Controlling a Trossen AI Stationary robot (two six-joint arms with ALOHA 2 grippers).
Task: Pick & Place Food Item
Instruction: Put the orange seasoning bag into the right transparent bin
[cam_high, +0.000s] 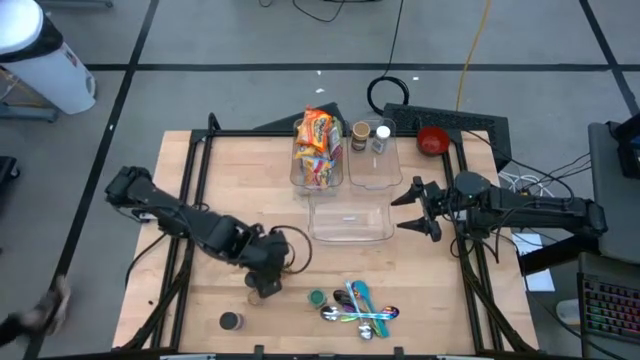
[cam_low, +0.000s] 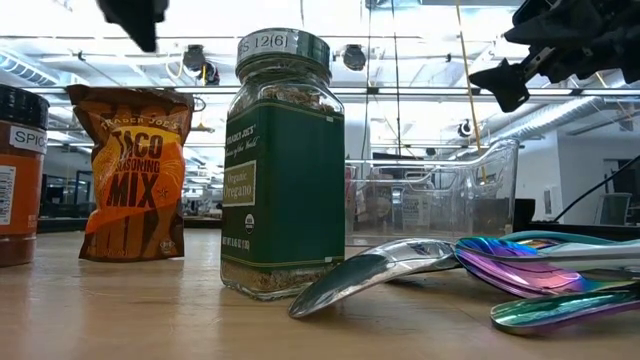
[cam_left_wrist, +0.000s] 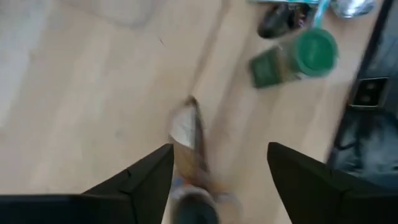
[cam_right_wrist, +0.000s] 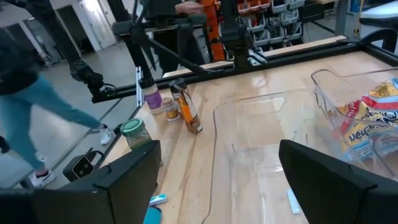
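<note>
With the left gripper hanging open over the taco packet standing near the table's front, and the right gripper waiting wide by the bins, a grab at the thin flat packet is risking a slip.

Orange taco seasoning packet upright on the wooden table, beside a green-labelled oregano jar.
</note>
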